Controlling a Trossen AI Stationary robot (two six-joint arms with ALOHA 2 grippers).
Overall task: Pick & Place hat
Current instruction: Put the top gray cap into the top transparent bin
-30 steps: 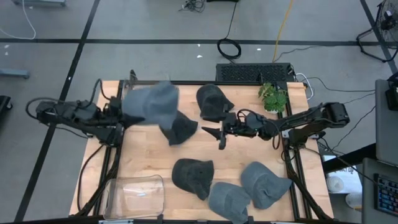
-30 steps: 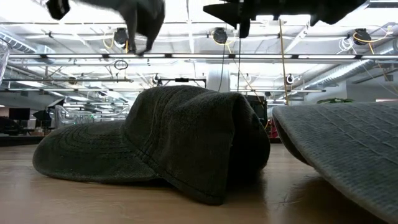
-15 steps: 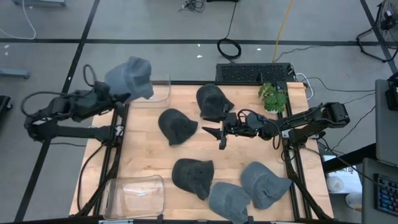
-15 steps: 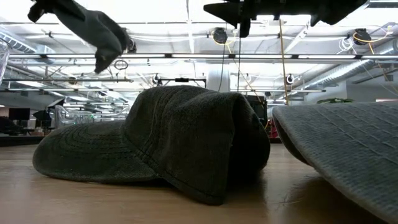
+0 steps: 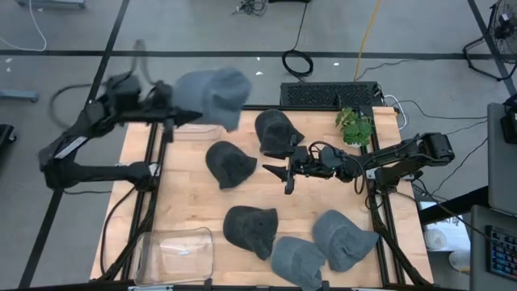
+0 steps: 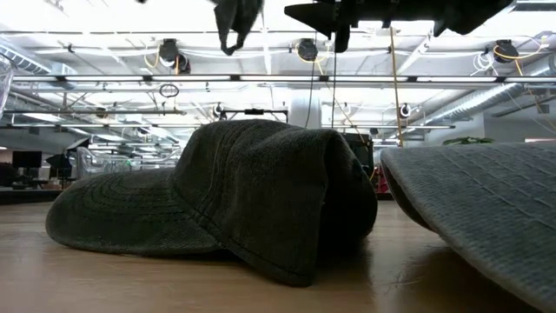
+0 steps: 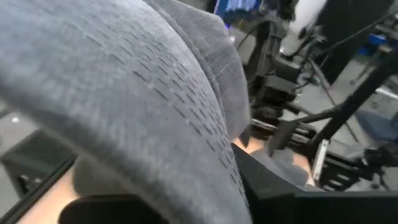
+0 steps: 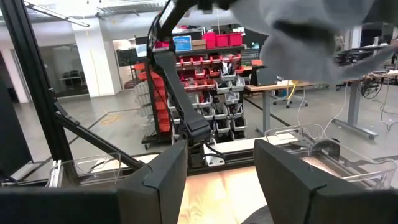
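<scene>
A light grey hat (image 5: 213, 94) hangs in the air over the table's far left corner, with my left gripper (image 5: 173, 115) shut on it. It fills the left wrist view (image 7: 124, 93) and shows at the top of the low view (image 6: 236, 19). My right gripper (image 5: 287, 175) stands open above the table's middle, nothing between its fingers (image 8: 158, 174). Three dark hats (image 5: 230, 164), (image 5: 276, 132), (image 5: 250, 229) and two grey ones (image 5: 297, 260), (image 5: 343, 238) lie crown up on the wooden table (image 5: 186, 202). My left gripper holds the light grey hat by its left-hand edge (image 5: 184, 109), coming at it about level from the table's left. The hat itself covers the fingers in the wrist view, so the kind of hold does not show. The hat is lifted clear of the table.
A clear plastic bin (image 5: 176, 252) stands at the near left corner, and another clear bin (image 5: 194, 131) at the far left under the raised hat. A small green plant (image 5: 354, 126) stands at the far right corner. A keyboard (image 5: 329, 94) lies beyond the far edge.
My left gripper has risen with the grey hat. It swung from over the far left of the table out past the far left corner, then back toward the right along the far edge. The hat stays in its hold, clear of the table.
</scene>
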